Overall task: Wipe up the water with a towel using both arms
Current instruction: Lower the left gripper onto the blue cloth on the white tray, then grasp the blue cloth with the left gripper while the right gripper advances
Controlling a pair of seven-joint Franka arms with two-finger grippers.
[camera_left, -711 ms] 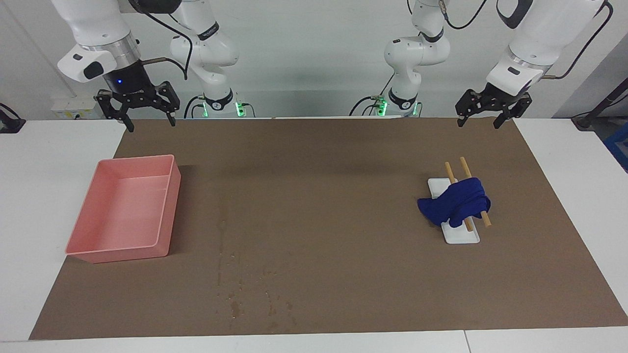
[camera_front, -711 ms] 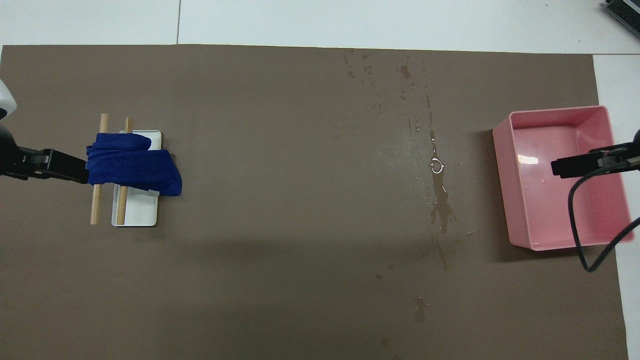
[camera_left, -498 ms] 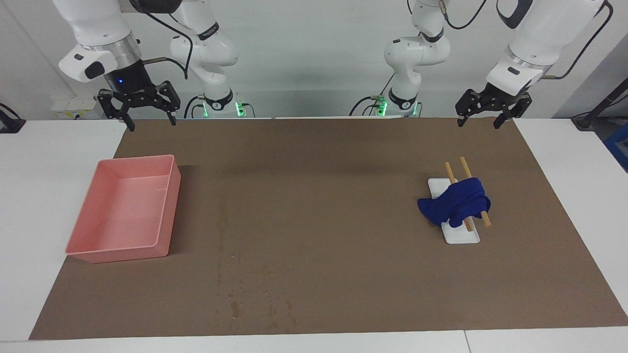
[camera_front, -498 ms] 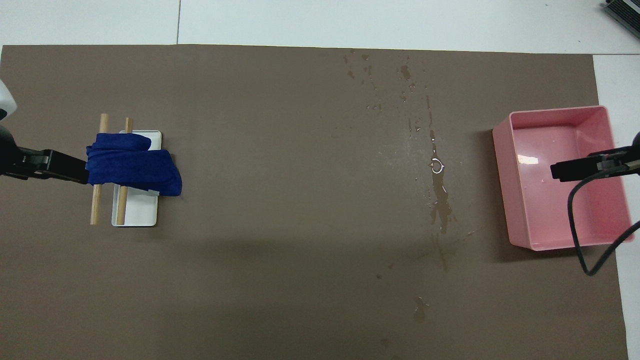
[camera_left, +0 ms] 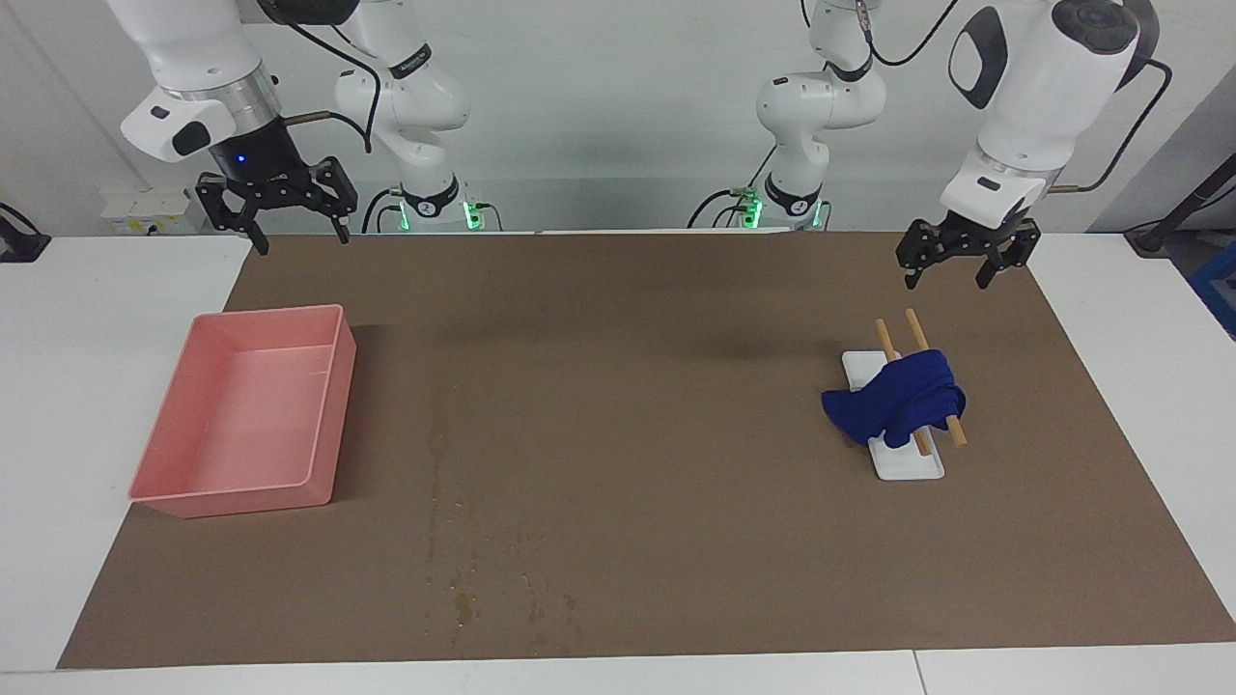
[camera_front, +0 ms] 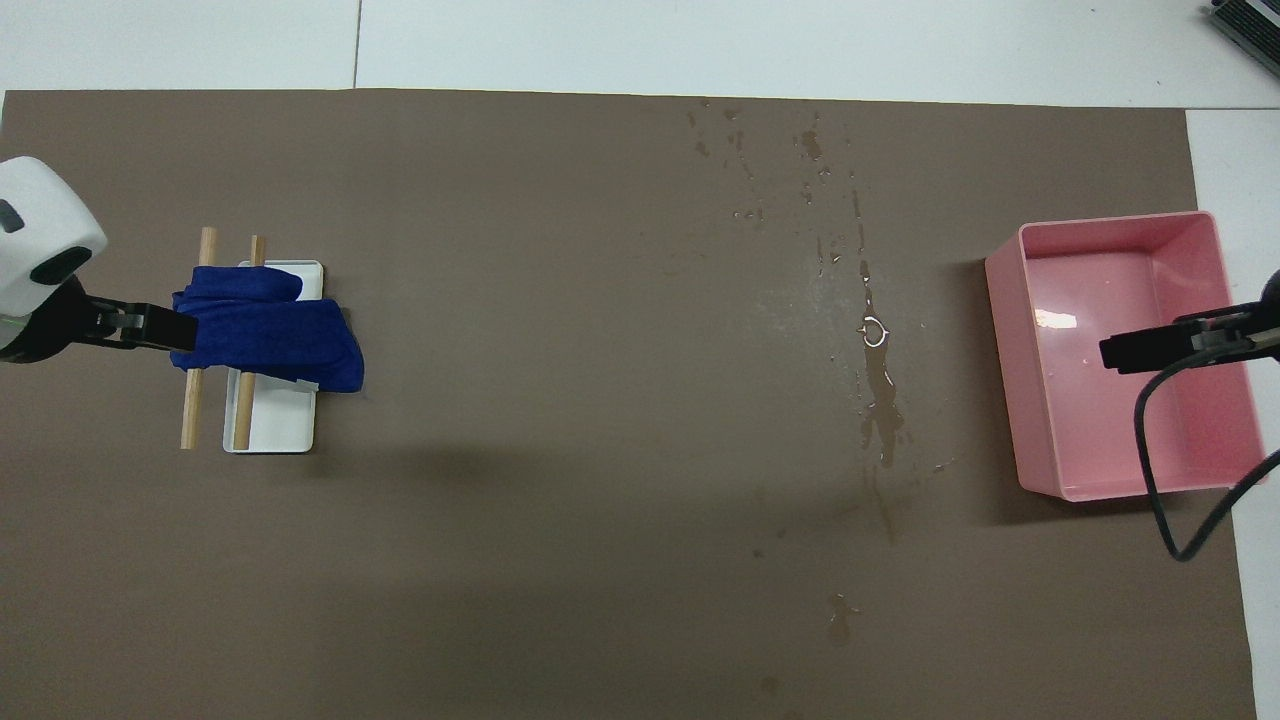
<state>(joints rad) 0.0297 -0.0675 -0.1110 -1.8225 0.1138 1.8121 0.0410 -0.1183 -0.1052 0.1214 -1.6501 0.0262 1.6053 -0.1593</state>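
Covering most of the white tabletop is a brown mat. Pink tray sits on mat twd right arm's end, nothing in it. Water = dark specks + thin streaks on mat beside tray, running nearer-to-farther from robots. Blue towel at left arm's end, draped over two wooden rods, one lying lengthwise on a small white plate, the other beside it; one towel end hangs down onto mat. Left tool up in air, over mat edge w/ rods just ahead of it, fingers apart, holding nothing. Right tool up in air, fingers apart, over mat edge by tray, holding nothing.
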